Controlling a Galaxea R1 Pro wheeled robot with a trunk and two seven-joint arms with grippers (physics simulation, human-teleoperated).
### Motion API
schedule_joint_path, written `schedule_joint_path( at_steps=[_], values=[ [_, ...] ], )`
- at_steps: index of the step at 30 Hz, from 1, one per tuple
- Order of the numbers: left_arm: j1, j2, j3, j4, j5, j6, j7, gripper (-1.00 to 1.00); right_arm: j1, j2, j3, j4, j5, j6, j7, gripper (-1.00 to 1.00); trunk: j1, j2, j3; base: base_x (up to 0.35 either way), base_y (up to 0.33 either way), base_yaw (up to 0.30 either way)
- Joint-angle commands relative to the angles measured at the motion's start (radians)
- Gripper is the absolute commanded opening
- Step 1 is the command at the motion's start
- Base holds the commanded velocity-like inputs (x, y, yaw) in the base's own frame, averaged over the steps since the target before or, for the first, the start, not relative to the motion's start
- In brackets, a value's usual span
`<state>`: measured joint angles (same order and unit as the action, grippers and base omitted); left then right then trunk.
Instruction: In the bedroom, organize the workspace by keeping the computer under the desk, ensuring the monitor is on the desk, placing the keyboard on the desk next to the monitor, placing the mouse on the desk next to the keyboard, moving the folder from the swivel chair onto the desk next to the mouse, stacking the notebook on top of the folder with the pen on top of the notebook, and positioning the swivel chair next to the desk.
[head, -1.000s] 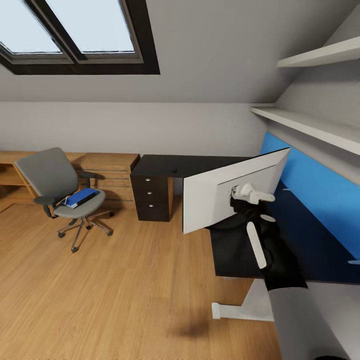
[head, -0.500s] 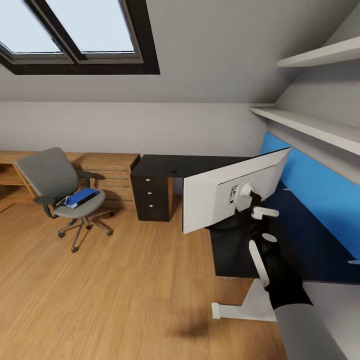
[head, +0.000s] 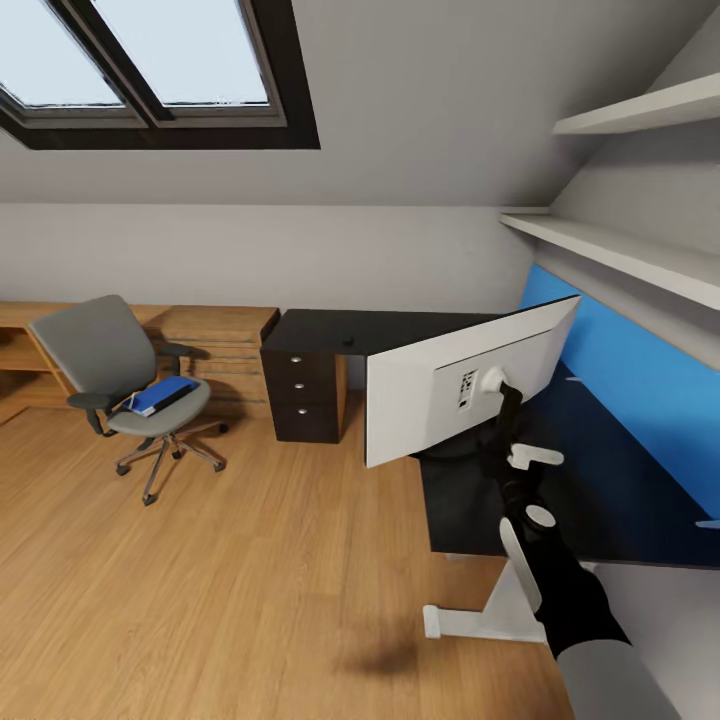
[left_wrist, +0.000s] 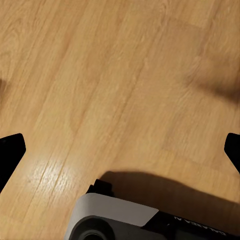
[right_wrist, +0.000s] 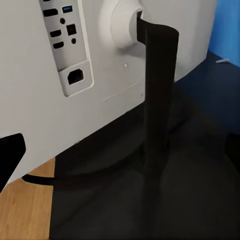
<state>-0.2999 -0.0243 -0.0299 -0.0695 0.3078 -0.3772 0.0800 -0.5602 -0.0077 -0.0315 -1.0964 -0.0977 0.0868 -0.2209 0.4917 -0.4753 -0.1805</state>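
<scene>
Right gripper (head: 522, 457): fingers spread wide, holding nothing, hovering just behind the monitor's stand over the desk top.
Left gripper (left_wrist: 120, 147): fingers wide apart, empty, pointed down at bare wooden floor (left_wrist: 100, 75).
Monitor (head: 415, 400): stood on the desk near its front edge, white back toward the robot, port panel and round stand mount facing the right wrist camera.
Stand (right_wrist: 157, 100): slim black post running from the mount down to a curved foot on the glossy top.
Desk (head: 330, 325): black L-shaped top; drawer unit (head: 303, 395) under the far corner, white leg (head: 490, 610) below the near end.
Swivel chair (head: 120, 385): well apart from the desk, out on the floor by the low wooden cabinets.
Folder (head: 163, 394): blue, lying on the chair seat, not yet moved.
Risk, monitor: the wide screen sat close to the front edge; a brush from the arm against post or panel would likely tip it floorward.
Risk, grasp: the post looked thin; closing off-centre could twist the screen instead of holding it.
</scene>
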Motion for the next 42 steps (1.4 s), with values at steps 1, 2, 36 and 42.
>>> schedule_joint_path(
  at_steps=[1,2,36,42],
  values=[
    [-0.001,0.000,-0.004,0.001,0.002,-0.003,0.004,1.00,0.003,-0.001,0.002,0.000,-0.010,-0.001,-0.005,1.00,0.000,-0.002,-0.002,0.000,-0.048,0.000],
    [-0.001,-0.001,-0.004,0.001,0.002,-0.003,0.004,1.00,0.010,0.000,0.002,0.002,-0.010,-0.009,-0.006,1.00,0.000,-0.002,-0.002,0.000,-0.116,0.000],
    [-0.001,0.001,0.001,0.001,0.004,-0.002,0.008,1.00,0.037,0.000,0.004,0.156,-0.007,-0.162,-0.011,1.00,0.027,-0.051,-0.024,0.000,-0.098,0.000],
    [-0.001,0.000,0.000,0.000,0.004,-0.002,0.008,1.00,-0.001,0.001,0.006,0.267,-0.007,-0.189,-0.011,1.00,0.027,-0.051,-0.024,0.000,0.000,0.000]
  ],
)
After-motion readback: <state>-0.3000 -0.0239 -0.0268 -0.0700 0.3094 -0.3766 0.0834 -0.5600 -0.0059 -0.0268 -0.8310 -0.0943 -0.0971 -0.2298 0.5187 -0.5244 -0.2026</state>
